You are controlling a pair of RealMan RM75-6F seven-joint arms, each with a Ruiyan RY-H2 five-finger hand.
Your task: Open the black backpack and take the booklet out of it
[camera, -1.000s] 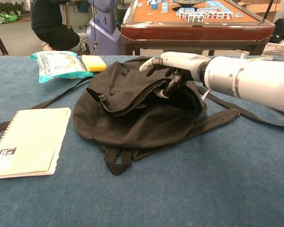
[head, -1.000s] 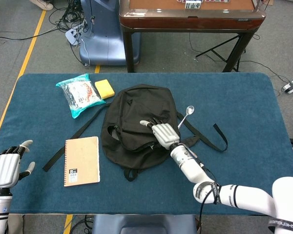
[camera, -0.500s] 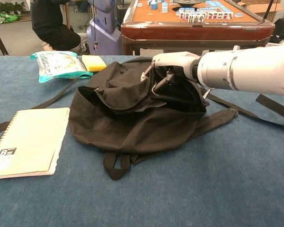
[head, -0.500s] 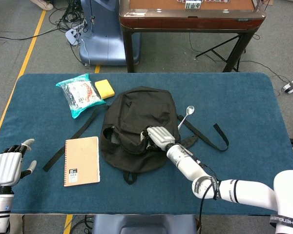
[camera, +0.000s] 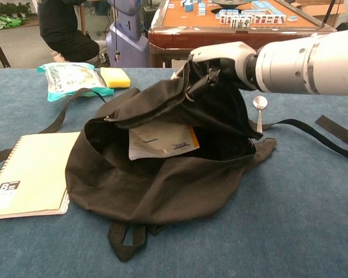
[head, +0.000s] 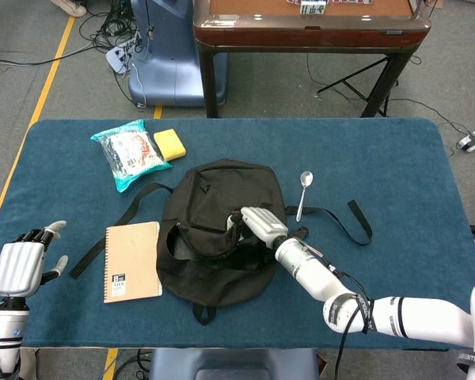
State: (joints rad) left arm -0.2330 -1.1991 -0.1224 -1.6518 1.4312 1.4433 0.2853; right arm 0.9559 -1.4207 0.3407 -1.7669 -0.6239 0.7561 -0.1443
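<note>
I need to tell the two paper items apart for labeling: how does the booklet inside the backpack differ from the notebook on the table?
The booklet sits inside the open black backpack, partly hidden by its fabric; the notebook lies fully exposed on the table beside it. The booklet is white with an orange edge; the notebook is pale tan, spiral-bound, with a black corner label. Both are flat paper items. The right robot hand holds the flap up.

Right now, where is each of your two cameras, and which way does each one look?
Head view: high up, looking down on the blue table; both arms show, with the open left hand and the right hand gripping the black fabric backpack.
Chest view: low, looking forward across the table into the backpack's mouth at a white booklet; only the right arm shows.
Both show the backpack, right hand and metal spoon.
</note>
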